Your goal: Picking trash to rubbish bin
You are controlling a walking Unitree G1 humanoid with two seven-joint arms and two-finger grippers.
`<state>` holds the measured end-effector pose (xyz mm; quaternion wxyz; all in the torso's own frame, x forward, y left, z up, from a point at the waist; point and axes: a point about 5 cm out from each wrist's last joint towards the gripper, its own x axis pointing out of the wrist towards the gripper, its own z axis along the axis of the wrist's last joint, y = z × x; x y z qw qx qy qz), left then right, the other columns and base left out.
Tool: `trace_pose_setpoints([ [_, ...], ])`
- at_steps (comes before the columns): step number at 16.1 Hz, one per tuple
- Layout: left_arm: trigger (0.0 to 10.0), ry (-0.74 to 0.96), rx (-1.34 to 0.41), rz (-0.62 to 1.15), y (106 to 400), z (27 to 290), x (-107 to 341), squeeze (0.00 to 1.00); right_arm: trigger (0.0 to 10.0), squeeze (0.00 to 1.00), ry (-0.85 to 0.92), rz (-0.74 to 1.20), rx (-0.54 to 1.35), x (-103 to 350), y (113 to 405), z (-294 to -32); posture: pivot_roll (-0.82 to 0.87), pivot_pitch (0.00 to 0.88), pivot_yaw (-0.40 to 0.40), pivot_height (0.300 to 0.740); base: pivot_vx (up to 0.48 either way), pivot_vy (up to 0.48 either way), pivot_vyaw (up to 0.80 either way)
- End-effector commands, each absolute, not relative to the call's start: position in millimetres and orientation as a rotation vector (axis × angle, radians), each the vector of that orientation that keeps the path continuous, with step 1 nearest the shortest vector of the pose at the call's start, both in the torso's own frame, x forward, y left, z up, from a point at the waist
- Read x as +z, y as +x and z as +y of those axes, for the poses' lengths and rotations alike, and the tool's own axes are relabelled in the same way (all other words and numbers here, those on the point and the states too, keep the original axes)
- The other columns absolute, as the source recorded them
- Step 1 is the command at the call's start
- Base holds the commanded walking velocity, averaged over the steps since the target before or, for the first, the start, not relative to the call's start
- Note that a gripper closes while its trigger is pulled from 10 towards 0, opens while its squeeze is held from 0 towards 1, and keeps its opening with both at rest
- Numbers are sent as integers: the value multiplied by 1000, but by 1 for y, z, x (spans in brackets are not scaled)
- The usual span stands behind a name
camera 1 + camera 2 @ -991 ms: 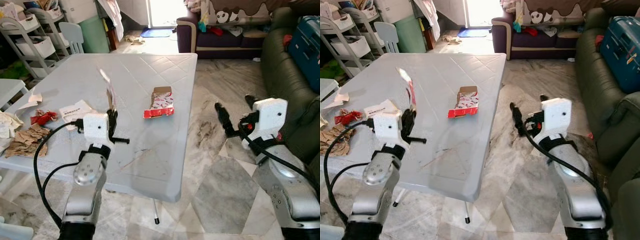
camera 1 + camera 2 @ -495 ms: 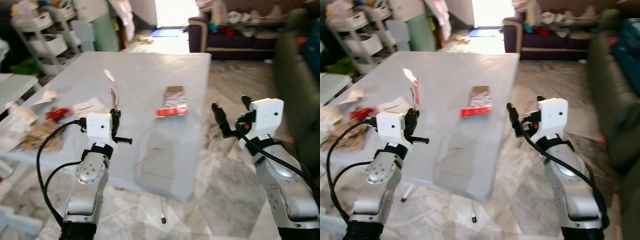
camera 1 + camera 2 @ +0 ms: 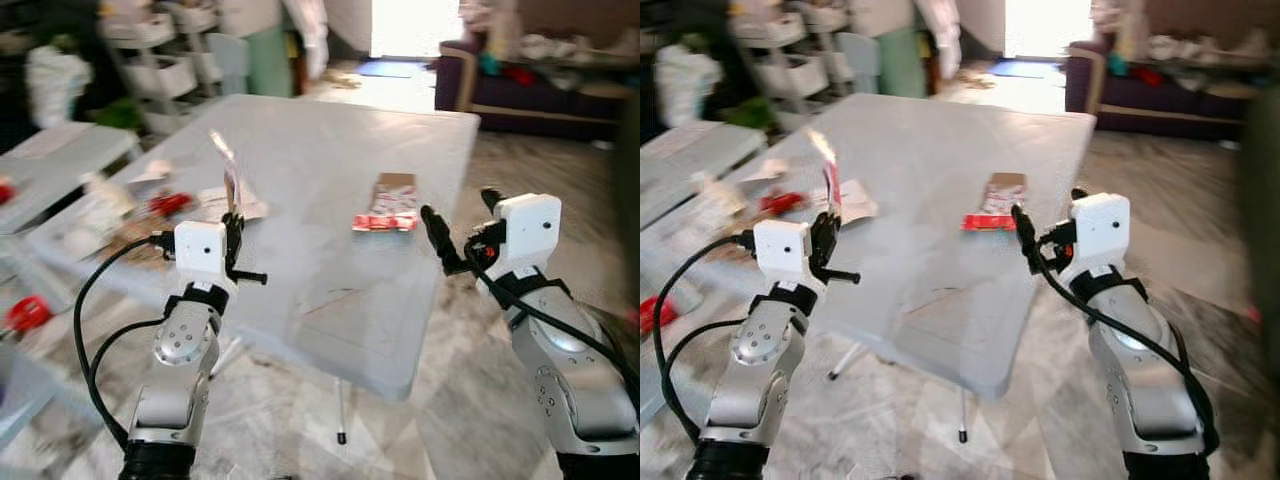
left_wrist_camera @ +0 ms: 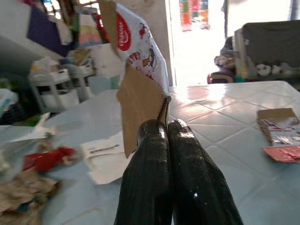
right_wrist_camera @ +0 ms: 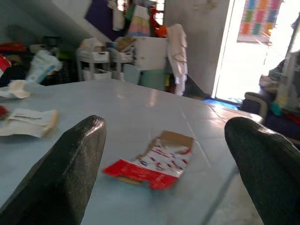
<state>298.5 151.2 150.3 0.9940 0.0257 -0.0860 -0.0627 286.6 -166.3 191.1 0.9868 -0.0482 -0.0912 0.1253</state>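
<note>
**Left gripper holds carton scrap over table**

Left gripper [image 3: 233, 222], frame centre-left, fingers pressed together pinching a torn carton piece [image 4: 140, 70] upright above the pale table [image 3: 330, 160]. Right gripper [image 3: 462, 225], centre-right beside the table edge, fingers spread wide. Flattened red carton [image 3: 388, 203] lies on the table, mid-frame. Paper scraps [image 3: 150, 200] at left.

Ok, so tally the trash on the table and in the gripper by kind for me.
Cardboard: 2, the carton piece in the left gripper and the flattened carton on the table
White paper: 3, a printed slip, a torn scrap and a crumpled whitish piece
Red wrapper: 1
Crumpled brown paper: 1
Total: 7 that I can make out
</note>
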Motion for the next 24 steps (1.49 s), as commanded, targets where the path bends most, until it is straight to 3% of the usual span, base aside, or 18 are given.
trace_pose_setpoints([
  [1, 0, 43, -128, -175, 300, 152, 153, 0, 10000, 1000, -101, -194, 239, 196, 288, -168, -51, 16, 79, 740, 0, 0, 0],
  [7, 0, 2, -126, -175, 304, 151, 156, 0, 10000, 1000, -138, -220, 238, 202, 290, -168, -55, 12, 70, 740, 103, 0, 0],
  [24, 0, -15, -106, -160, 301, 153, 151, 0, 10000, 1000, -165, -215, 272, 200, 291, -164, -53, 22, 53, 740, 417, 0, 0],
])
